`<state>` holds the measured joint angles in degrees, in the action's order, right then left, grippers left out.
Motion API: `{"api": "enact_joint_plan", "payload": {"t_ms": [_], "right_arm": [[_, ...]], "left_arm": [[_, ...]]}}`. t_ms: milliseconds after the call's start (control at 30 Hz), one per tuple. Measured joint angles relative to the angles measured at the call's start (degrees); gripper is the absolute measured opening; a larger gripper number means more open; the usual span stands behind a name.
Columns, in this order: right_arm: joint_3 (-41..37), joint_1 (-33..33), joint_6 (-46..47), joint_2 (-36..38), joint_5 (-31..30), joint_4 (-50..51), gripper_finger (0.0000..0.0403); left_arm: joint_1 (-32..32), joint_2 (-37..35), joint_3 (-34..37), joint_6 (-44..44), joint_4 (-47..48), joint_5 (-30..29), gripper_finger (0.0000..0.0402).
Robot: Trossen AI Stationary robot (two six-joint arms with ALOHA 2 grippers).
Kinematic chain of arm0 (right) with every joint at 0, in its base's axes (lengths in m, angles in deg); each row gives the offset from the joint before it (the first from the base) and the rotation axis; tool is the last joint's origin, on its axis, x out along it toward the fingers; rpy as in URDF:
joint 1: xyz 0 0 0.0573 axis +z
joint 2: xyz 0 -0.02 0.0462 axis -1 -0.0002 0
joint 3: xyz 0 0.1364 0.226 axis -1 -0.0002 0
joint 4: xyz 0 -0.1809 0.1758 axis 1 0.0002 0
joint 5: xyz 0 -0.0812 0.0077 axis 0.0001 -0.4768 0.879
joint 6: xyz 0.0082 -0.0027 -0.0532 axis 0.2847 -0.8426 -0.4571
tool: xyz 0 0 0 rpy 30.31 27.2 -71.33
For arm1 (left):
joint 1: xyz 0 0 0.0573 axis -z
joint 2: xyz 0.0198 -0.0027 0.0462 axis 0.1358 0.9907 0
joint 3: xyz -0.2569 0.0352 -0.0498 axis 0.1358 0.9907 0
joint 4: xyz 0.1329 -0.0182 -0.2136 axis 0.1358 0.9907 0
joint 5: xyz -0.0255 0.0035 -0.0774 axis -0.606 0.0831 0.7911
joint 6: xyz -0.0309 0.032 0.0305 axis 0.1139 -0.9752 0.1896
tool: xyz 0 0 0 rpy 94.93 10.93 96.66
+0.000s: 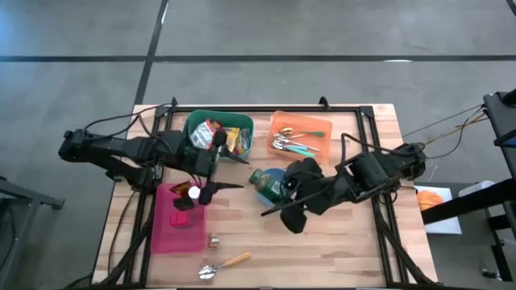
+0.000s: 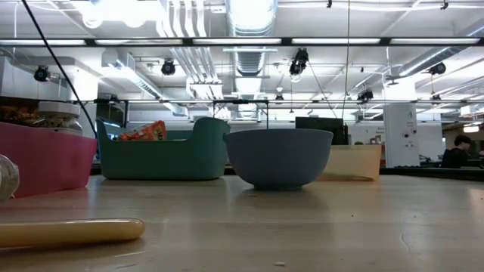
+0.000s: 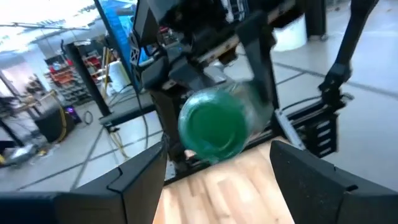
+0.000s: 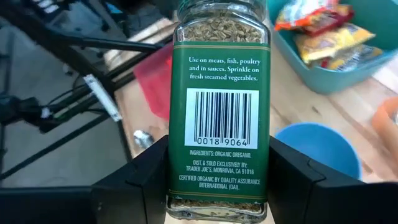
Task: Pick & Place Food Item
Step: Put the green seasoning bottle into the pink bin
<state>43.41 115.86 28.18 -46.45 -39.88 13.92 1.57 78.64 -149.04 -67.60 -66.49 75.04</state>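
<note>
**Spice jar held above the table, between the two arms**

I have the right gripper (image 1: 274, 196) near the middle of the high view, and in its wrist camera its two dark fingers (image 4: 146, 180) pinch the lower sides of a spice jar (image 4: 219, 106), barcode label facing the lens. From above, the jar sits just over the blue bowl (image 1: 270, 175) at centre. The left wrist camera looks straight at the jar's green lid (image 3: 210, 124), between that arm's own fingers.

My left gripper (image 1: 211, 172) is left of centre in the high view, its fingers spread with nothing between them. It hangs by the pink bin (image 1: 178, 228) at lower left.

At upper centre stands the green bin (image 1: 242, 128) with snack packets, and right of it the orange tray (image 1: 308, 122) with cutlery. A spoon (image 1: 224, 265) lies at the bottom edge of the wooden table (image 1: 339, 242), a small jar (image 1: 214, 239) just above it.
</note>
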Motion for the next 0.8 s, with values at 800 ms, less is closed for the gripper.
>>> {"api": "enact_joint_plan", "payload": {"t_ms": [800], "right_arm": [[-1.9, -3.0, -2.4, 0.3, 12.5, -3.8, 0.0192]], "left_arm": [[3.6, 3.3, 0.1, -28.5, -3.1, -1.5, 0.0287]]}}
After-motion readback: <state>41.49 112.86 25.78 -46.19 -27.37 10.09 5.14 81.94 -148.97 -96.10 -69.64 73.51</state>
